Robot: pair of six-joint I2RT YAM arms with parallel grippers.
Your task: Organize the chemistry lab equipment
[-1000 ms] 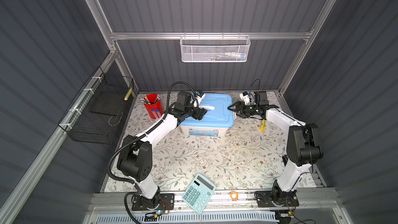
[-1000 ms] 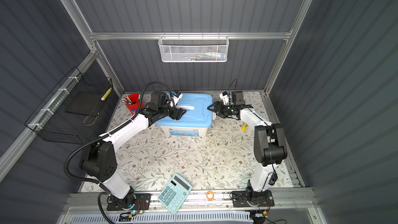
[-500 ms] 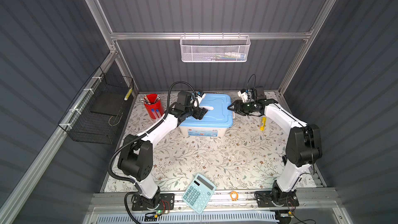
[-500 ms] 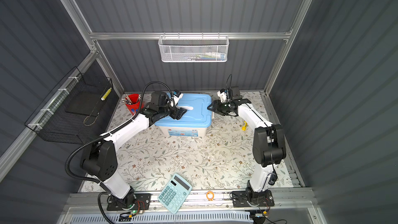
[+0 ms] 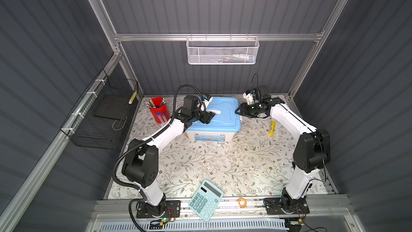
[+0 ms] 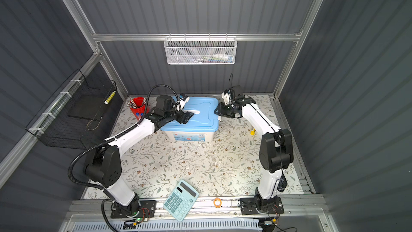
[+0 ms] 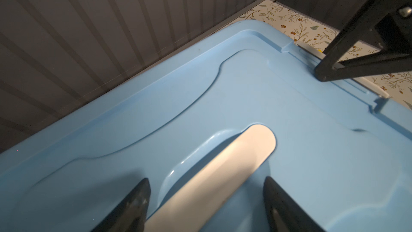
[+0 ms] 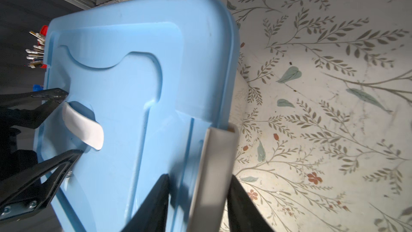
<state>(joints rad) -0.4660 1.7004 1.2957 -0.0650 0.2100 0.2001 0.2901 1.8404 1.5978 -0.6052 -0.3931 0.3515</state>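
Right gripper advanced astride latch, left gripper astride handle

The far middle of the counter is filled by the blue-lidded box, with the left hand over its lid and the right hand at its right edge. The far left is blocked by a red cup. Open room is left from centre to the near calculator.

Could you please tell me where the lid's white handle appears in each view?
In a top view: white handle centred on the blue lid, at the left hand.
In a top view: same spot.
Left wrist: between that hand's fingers.
Right wrist: likewise, across the lid.
Shared landmark: the blue lid.
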